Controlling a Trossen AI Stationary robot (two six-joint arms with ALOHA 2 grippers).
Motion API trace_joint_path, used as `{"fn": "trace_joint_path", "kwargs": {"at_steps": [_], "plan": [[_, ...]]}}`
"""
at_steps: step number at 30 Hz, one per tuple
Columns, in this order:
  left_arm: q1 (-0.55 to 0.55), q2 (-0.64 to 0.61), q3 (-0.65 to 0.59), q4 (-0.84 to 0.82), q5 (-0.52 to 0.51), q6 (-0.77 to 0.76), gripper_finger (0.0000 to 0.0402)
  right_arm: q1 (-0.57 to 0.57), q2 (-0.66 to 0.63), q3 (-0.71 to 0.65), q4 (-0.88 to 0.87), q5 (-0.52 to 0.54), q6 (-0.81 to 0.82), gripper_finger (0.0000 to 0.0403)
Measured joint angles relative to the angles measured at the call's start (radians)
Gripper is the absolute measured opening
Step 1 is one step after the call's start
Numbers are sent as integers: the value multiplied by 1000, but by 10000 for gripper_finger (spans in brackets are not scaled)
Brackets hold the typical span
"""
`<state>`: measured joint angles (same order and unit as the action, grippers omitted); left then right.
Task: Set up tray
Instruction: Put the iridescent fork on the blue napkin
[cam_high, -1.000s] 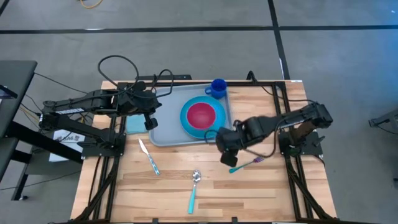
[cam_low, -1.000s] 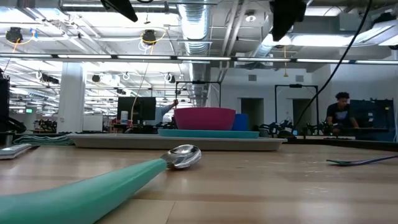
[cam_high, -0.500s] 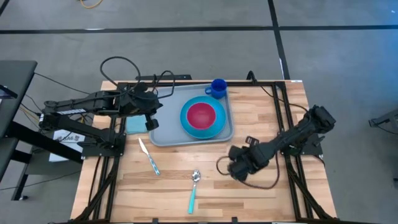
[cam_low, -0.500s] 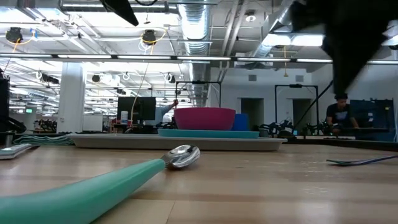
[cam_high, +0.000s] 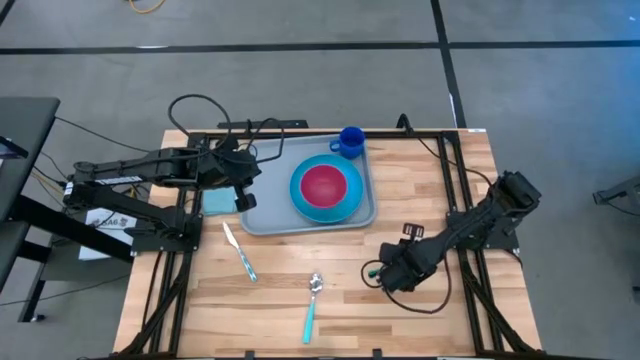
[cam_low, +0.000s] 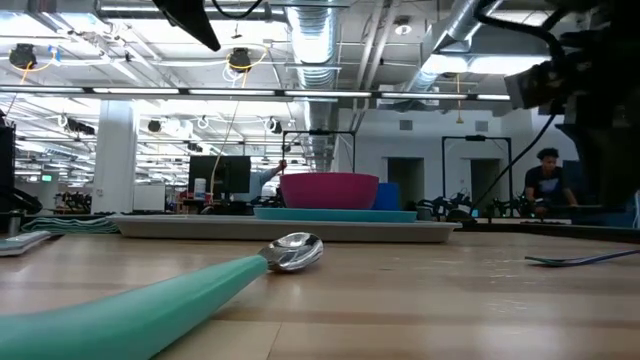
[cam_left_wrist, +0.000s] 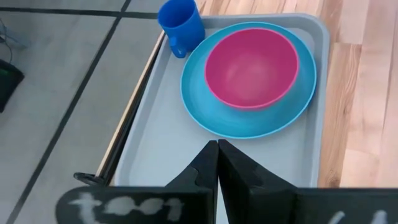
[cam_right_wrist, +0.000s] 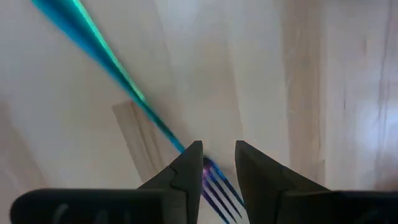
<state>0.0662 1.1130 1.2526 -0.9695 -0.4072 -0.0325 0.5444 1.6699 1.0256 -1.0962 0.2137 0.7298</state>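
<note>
1. Tray (cam_high: 262, 213) sits at the far middle of the desk (cam_high: 430, 175), pale grey-blue with a raised rim, its far edge near the desk's far edge.
2. On the tray: round blue plate (cam_high: 350, 205) carrying a pink bowl (cam_high: 325, 186). Blue cup (cam_high: 350, 140) stands at the tray's far right corner.
3. Left end effector (cam_high: 243, 200) hangs over the tray's left edge. In the left wrist view its fingers (cam_left_wrist: 202, 171) are clenched tip to tip, nothing between them.
4. Flat teal rectangle (cam_high: 214, 201) lies on the desk just left of the tray, partly under the left arm.
5. Right end effector (cam_high: 385, 276) is low over the right near part of the desk, well apart from the tray.
6. Right wrist view: the two fingers (cam_right_wrist: 186, 168) stand a little apart, released, straddling the purple tines of a fork (cam_right_wrist: 134, 99) with a teal handle; fork lies flat on the wood, not gripped.
7. Knife (cam_high: 240, 253) lies on the desk near-left of the tray, angled.
8. Spoon (cam_high: 312, 305) with teal handle lies near middle, bowl end pointing far.
9. Low view: a person (cam_low: 545, 180) shows in the room behind the desk, at right.
</note>
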Motion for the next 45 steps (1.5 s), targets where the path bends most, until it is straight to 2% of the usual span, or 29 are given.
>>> {"fn": "trace_joint_path", "kwargs": {"at_steps": [5, 7, 11, 16, 34, 39, 45], "plan": [[0, 0, 0, 0, 0, 37, 0, -47, 0, 0, 33, -144, -55, 88], [0, 0, 0, 0, 0, 48, 0, -50, 0, 0, 41, -162, -89, 88], [0, 0, 0, 0, 0, 88, 0, -50, 0, 0, 36, -165, -153, 88], [0, 0, 0, 0, 0, 118, 0, -58, 0, 0, 60, -162, -155, 88], [0, 0, 0, -56, 0, 48, 0, -47, 0, -49, 104, -156, -241, 88], [0, 0, 0, -145, 0, -36, 0, -47, 4, -49, 119, -134, -243, 88], [0, 0, 0, -195, -27, -114, 0, -41, 74, -50, 117, -137, -301, 88]]}}
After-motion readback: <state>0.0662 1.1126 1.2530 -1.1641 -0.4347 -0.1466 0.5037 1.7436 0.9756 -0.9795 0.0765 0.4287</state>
